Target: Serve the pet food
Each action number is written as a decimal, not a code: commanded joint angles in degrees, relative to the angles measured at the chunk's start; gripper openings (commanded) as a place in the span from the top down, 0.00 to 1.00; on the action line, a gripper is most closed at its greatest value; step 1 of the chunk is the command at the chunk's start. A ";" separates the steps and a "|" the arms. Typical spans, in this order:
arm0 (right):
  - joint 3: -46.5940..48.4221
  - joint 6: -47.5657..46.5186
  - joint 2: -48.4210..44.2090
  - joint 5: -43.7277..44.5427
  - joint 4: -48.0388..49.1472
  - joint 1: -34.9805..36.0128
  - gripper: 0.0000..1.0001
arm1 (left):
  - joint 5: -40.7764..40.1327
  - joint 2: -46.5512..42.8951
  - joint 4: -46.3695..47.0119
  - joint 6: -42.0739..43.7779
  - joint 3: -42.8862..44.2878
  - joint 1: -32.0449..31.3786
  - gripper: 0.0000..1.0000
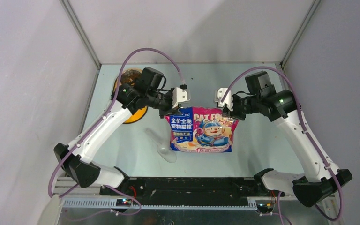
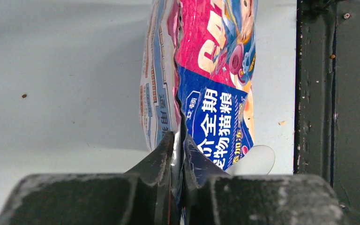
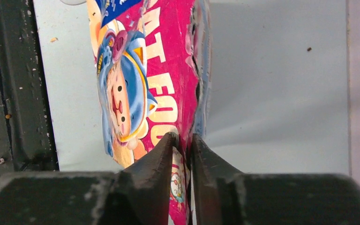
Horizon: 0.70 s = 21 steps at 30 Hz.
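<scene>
My left hand and right hand each pinch a top corner of the upright bag, while brown pet food seems to lie in the yellow bowl far left on the worktop, so serving looks partly done.
</scene>
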 commanded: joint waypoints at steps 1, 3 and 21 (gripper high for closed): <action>0.25 -2.27 -2.34 2.79 -0.16 -2.38 0.85 | -4.13 -3.61 1.04 0.68 0.41 1.30 0.90; 0.75 -2.14 -2.75 1.85 -0.24 -4.58 0.93 | -5.03 -4.95 1.91 -0.74 -0.52 2.22 0.98; 2.30 4.76 1.26 0.50 5.27 2.27 0.61 | 1.84 -8.19 3.40 -8.06 -1.78 5.52 1.00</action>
